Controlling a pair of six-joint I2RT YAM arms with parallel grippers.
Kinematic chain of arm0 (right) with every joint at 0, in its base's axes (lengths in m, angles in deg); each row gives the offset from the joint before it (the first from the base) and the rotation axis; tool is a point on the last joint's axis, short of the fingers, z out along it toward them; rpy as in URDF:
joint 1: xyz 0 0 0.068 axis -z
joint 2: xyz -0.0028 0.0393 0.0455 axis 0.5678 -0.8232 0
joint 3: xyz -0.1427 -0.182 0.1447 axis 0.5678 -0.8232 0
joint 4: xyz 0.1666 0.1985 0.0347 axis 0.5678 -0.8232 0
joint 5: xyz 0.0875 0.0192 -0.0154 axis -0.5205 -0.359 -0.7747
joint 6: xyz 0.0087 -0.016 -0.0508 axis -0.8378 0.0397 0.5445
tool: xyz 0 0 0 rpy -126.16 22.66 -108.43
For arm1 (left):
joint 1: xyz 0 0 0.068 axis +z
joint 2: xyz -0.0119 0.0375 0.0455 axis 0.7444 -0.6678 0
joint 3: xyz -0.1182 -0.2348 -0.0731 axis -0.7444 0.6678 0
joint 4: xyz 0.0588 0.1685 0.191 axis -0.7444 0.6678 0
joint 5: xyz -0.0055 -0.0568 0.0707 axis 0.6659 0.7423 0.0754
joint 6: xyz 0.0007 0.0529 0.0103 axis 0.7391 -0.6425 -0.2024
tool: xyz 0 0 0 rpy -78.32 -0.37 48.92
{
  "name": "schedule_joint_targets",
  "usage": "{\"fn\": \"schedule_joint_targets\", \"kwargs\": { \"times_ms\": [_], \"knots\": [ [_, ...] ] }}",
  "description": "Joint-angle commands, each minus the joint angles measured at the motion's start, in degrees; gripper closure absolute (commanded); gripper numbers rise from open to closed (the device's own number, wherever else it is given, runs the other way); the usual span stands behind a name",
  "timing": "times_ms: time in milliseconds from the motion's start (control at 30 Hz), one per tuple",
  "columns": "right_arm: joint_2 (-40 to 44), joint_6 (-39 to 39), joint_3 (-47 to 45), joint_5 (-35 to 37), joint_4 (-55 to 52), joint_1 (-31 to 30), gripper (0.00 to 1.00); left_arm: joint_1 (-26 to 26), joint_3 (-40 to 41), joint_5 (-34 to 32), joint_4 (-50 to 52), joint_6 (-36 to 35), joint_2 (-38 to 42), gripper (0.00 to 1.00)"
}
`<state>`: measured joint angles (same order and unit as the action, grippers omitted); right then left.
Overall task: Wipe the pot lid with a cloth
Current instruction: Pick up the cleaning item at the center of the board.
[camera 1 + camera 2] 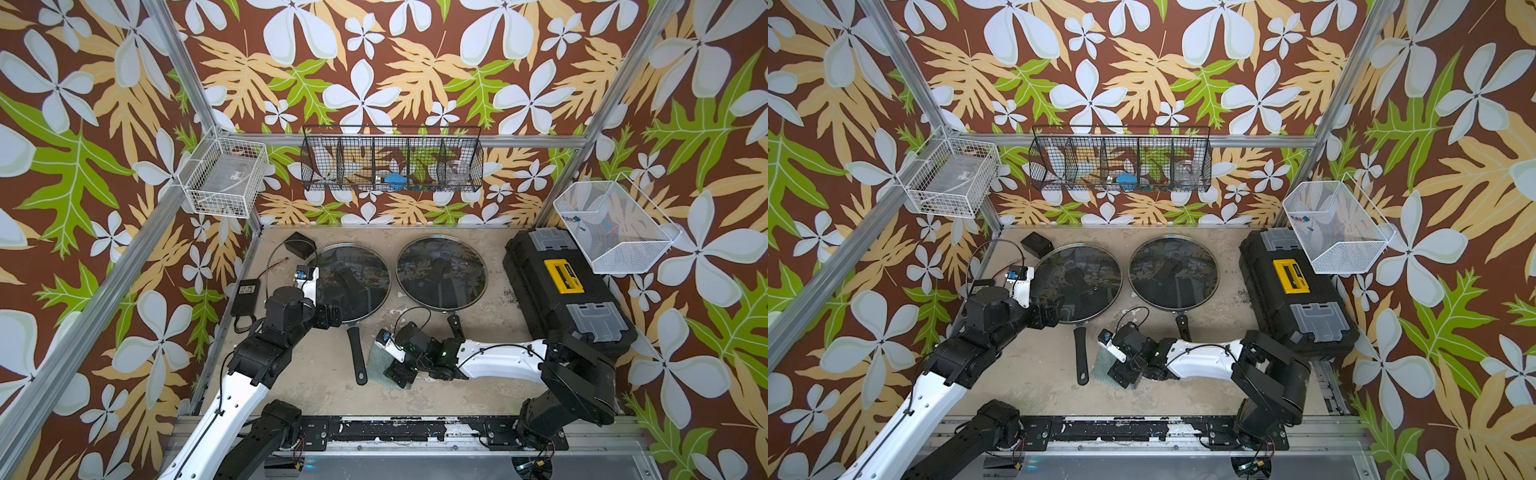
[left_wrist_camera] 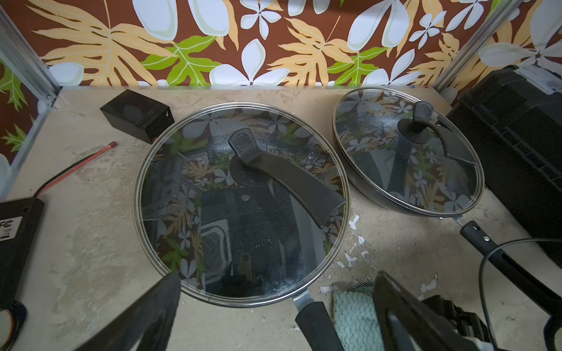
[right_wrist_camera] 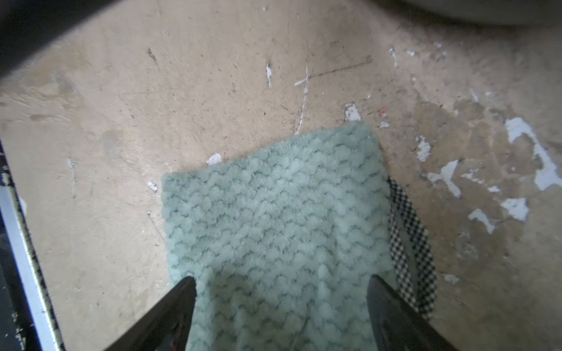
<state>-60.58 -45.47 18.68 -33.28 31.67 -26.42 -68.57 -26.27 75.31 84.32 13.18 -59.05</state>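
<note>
Two pans stand at the back of the table, each under a round glass pot lid with a black handle: the left lid (image 1: 353, 291) (image 2: 243, 218) and the right lid (image 1: 441, 272) (image 2: 407, 164). The pale teal cloth (image 3: 273, 212) (image 1: 374, 358) (image 2: 355, 316) lies flat near the front, beside the left pan's long handle (image 1: 357, 357). My right gripper (image 3: 281, 279) (image 1: 400, 373) points down onto the cloth, its fingers spread wide with tips resting on the fabric. My left gripper (image 2: 276, 276) (image 1: 330, 309) hovers open over the near-left rim of the left lid, holding nothing.
A black toolbox (image 1: 561, 291) with a yellow latch fills the right side. A power adapter (image 1: 245, 297) with cables and a small black box (image 1: 299, 245) sit at the left back. Wire baskets (image 1: 392, 166) hang on the walls. The right pan's handle (image 1: 456, 326) points forward.
</note>
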Motion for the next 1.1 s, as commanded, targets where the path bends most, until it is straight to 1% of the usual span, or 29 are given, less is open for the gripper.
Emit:
{"fn": "schedule_joint_targets", "kwargs": {
  "times_ms": [0,133,267,333,400,467,500,567,633,667,700,900,967,1067],
  "knots": [
    [-2.6,-0.7,1.4,1.1,-0.3,-0.1,0.10,-0.1,0.1,-1.3,-0.2,-0.8,0.1,0.00],
    [-5.5,-0.8,1.7,1.5,-0.7,-0.1,0.11,-0.1,0.4,-2.7,-0.5,-0.6,0.7,0.00],
    [-6.2,-1.7,1.2,0.8,-1.0,-0.1,0.19,-0.1,0.7,-3.9,-1.5,-0.6,3.0,0.00],
    [-6.3,-1.8,0.9,0.6,-1.3,0.0,0.29,-0.1,0.8,-4.3,-1.7,-0.9,3.6,0.00],
    [-6.3,-1.7,0.6,0.4,-1.6,-0.1,0.33,-0.1,0.9,-4.3,-1.7,-1.0,3.6,0.00],
    [-6.1,-1.5,0.4,0.5,-1.8,-0.1,0.44,-0.1,0.9,-4.2,-1.7,-0.9,3.5,0.00],
    [-6.0,-1.5,0.4,0.7,-1.8,-0.1,0.46,-0.1,1.0,-4.1,-1.8,-0.7,3.4,0.00],
    [-5.4,-1.6,0.1,0.7,-1.4,0.0,0.45,-0.1,1.2,-3.9,-2.2,-0.6,3.4,0.00],
    [-4.6,-1.8,-0.1,1.0,-1.0,-0.1,0.31,-0.1,1.3,-3.7,-2.3,-0.4,3.4,0.00],
    [-4.2,-1.9,-0.1,1.1,-0.8,-0.1,0.27,-0.1,1.3,-3.7,-2.4,-0.4,3.4,0.00],
    [-3.6,-1.9,-0.1,1.2,-0.6,-0.1,0.25,-0.1,1.4,-3.6,-2.3,-0.4,3.3,0.00],
    [-0.6,-2.8,1.0,2.1,-0.4,-0.1,0.27,-0.1,1.6,-3.4,-2.6,-0.3,3.2,0.00],
    [-0.3,-3.2,1.2,2.5,-0.2,-0.1,0.29,-0.1,1.6,-3.5,-2.7,-0.3,3.2,0.00],
    [-0.7,-3.2,1.0,2.5,0.2,0.1,0.29,-0.1,1.6,-3.6,-2.6,-0.4,3.3,0.00]
  ]
}}
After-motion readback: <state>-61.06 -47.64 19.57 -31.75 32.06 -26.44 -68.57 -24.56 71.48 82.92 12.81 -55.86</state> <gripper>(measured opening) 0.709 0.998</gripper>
